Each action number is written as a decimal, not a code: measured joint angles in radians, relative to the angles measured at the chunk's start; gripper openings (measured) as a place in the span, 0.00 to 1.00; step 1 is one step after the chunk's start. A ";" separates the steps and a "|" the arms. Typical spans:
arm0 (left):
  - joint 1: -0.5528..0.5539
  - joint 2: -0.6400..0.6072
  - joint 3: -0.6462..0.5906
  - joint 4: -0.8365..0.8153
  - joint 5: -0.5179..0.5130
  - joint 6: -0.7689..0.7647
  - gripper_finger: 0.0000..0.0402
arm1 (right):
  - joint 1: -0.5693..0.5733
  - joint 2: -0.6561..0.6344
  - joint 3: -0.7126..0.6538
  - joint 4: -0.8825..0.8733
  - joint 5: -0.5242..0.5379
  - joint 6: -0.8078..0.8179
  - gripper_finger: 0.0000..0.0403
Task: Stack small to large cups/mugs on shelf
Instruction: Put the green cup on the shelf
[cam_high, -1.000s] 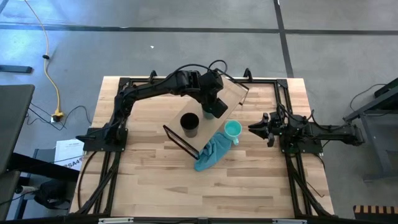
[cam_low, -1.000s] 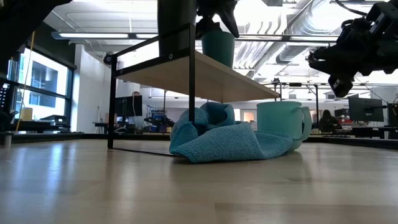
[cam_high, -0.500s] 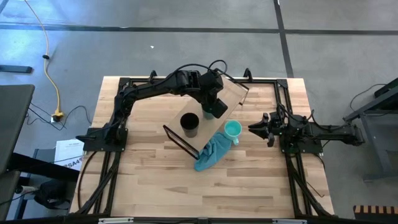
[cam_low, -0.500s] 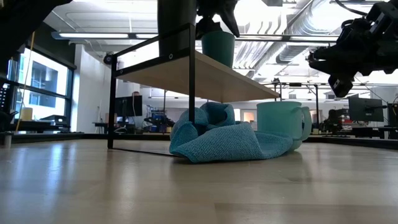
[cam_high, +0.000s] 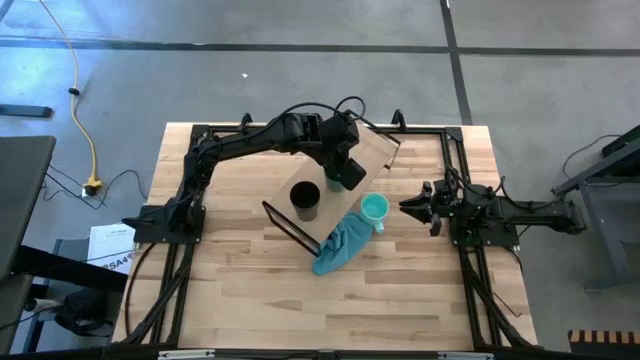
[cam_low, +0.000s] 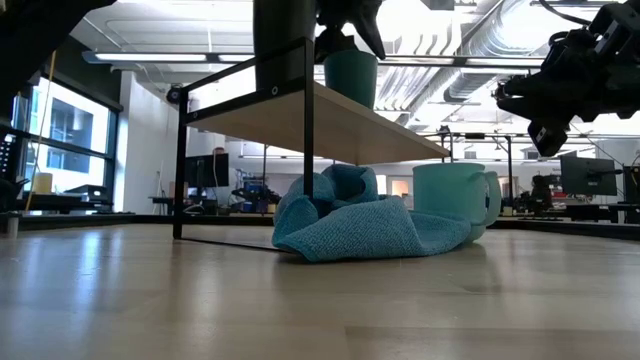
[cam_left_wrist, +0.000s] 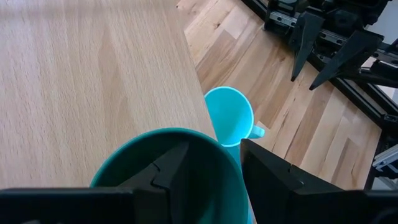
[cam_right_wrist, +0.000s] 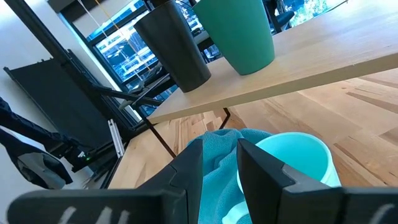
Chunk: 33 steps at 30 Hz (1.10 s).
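Your left end effector (cam_left_wrist: 208, 165) straddles the green cup's (cam_high: 342, 178) rim on the shelf (cam_high: 372, 152).
Right end effector (cam_high: 412, 207) released, mug (cam_high: 374, 209) just beside it.

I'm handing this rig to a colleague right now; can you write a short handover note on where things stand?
Left gripper: over the shelf, one finger inside and one outside the rim of the dark green cup, which stands on the board.
Right gripper: open, holding nothing, waiting off the shelf's right, near the mint mug.
Black cup: standing on the shelf, beside the green one.
Mint mug: on the tabletop, upright, against the teal cloth.
Done: two cups are on the shelf, side by side.
Left: mint mug not on the shelf; nothing stacked yet.
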 joint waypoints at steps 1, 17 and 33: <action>0.000 0.000 0.000 0.000 0.000 0.000 0.32 | 0.000 0.000 0.000 0.000 0.000 0.000 0.22; 0.000 -0.010 0.000 -0.038 -0.010 -0.001 0.32 | 0.000 0.000 0.000 0.000 0.000 0.000 0.22; -0.014 -0.036 0.005 -0.014 -0.012 0.000 0.32 | 0.000 0.000 0.000 0.000 0.000 -0.019 0.22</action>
